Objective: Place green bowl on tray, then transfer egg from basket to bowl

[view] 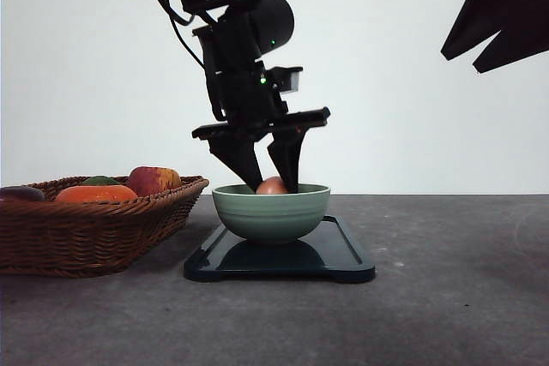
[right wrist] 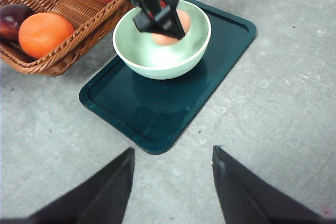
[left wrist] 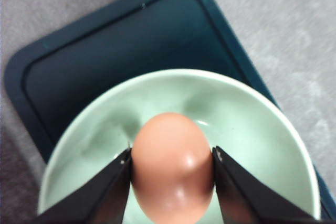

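On the grey surface (view: 446, 297) we found the wicker basket (view: 94, 229) at nine o'clock of the dark tray (view: 343, 259), holding an orange (right wrist: 42, 34) and other fruit. The green bowl (view: 271, 212) sat on the tray, toward its basket-side end, so we judged the first step done. Our left gripper (left wrist: 172, 169) reached down into the bowl, its fingers (left wrist: 113, 187) closed on the brown egg (left wrist: 172, 166), which was at the rim. We judged only the lowering, release and withdrawal remained. Our right gripper (right wrist: 173, 187) hung above the surface, fingers spread apart, holding nothing.
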Robot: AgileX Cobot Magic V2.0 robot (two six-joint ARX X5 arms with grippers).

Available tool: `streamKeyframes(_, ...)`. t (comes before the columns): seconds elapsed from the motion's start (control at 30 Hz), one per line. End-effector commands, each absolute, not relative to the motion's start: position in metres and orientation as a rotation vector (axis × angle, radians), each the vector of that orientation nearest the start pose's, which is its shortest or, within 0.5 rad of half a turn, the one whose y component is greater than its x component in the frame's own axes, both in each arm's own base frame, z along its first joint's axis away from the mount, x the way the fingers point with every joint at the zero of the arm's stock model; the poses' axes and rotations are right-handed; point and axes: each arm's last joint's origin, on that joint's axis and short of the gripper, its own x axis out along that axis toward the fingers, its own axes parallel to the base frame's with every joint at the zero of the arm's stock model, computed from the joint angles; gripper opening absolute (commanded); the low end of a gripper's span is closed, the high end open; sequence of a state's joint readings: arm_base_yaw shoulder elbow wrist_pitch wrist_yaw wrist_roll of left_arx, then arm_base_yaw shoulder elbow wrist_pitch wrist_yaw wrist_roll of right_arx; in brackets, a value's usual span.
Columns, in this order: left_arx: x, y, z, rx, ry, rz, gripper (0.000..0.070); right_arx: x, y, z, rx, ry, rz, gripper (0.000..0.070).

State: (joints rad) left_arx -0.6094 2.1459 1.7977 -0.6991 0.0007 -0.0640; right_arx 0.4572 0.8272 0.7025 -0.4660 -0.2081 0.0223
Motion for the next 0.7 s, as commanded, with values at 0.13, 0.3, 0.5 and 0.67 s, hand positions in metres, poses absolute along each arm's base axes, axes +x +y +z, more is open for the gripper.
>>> streamKeyframes(0.13,0.383,-0.274,0.205,0.311,1.016,-0.509,0.0216,0.153,0.083,0.274,-0.063,0.597,0.648,0.0289)
streamKeyframes(0.3,0.383,-0.274,0.204,0.313,1.018,-0.508,0.0216,0.153,0.083,0.274,-0.063,0.597,0.648,0.0289)
streamKeyframes(0.5,0.385,-0.274,0.197,0.318,1.032,-0.506,0.0216,0.153,0.083,0.274,-0.063,0.597,0.648,0.0289)
streamKeyframes(0.67,0.385,-0.274,0.195,0.321,1.042,-0.505,0.0216,0.153,0.083,0.274,-0.063,0.597,0.648,0.0289)
